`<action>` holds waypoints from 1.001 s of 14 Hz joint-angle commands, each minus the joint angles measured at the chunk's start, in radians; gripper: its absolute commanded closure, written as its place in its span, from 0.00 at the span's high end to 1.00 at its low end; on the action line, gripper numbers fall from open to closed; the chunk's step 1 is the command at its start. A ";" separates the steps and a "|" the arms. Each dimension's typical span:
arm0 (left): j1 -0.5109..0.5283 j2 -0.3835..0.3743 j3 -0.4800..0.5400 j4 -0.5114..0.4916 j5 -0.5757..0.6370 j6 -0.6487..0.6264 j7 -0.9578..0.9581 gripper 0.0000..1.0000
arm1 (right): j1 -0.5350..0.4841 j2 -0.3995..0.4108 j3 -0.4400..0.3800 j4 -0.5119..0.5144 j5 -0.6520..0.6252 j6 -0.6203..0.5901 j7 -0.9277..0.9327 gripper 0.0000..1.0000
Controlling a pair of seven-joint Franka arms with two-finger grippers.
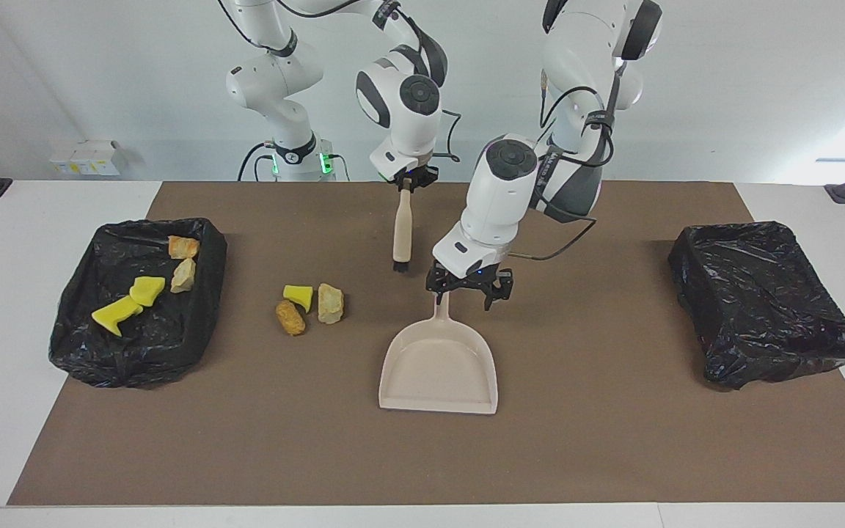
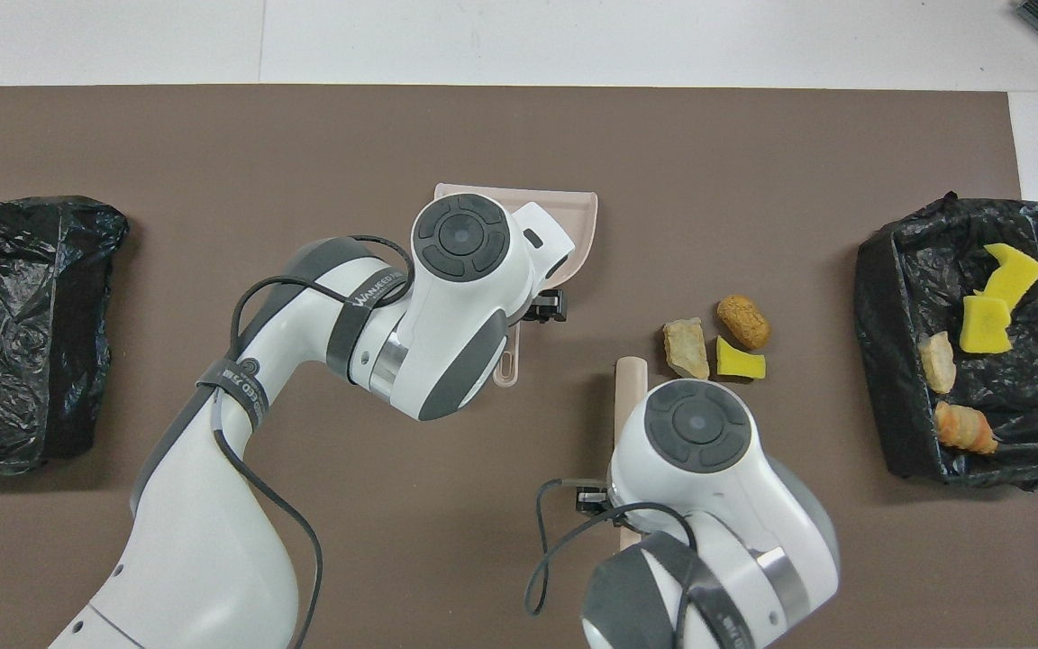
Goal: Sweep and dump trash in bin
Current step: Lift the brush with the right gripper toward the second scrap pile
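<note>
Bright, even overhead light; soft short shadows; sharp focus, no glare.
</note>
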 commanded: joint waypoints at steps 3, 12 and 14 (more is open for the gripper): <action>-0.030 -0.014 0.017 -0.052 -0.009 0.028 -0.015 1.00 | -0.136 0.001 0.007 0.028 -0.128 -0.010 -0.140 0.00; -0.015 -0.063 0.019 -0.078 -0.008 -0.080 0.000 0.00 | -0.398 0.051 0.008 0.059 -0.335 0.051 -0.507 0.00; -0.001 -0.085 0.022 -0.081 -0.005 -0.083 0.031 0.00 | -0.482 0.050 0.010 0.035 -0.334 0.108 -0.619 0.00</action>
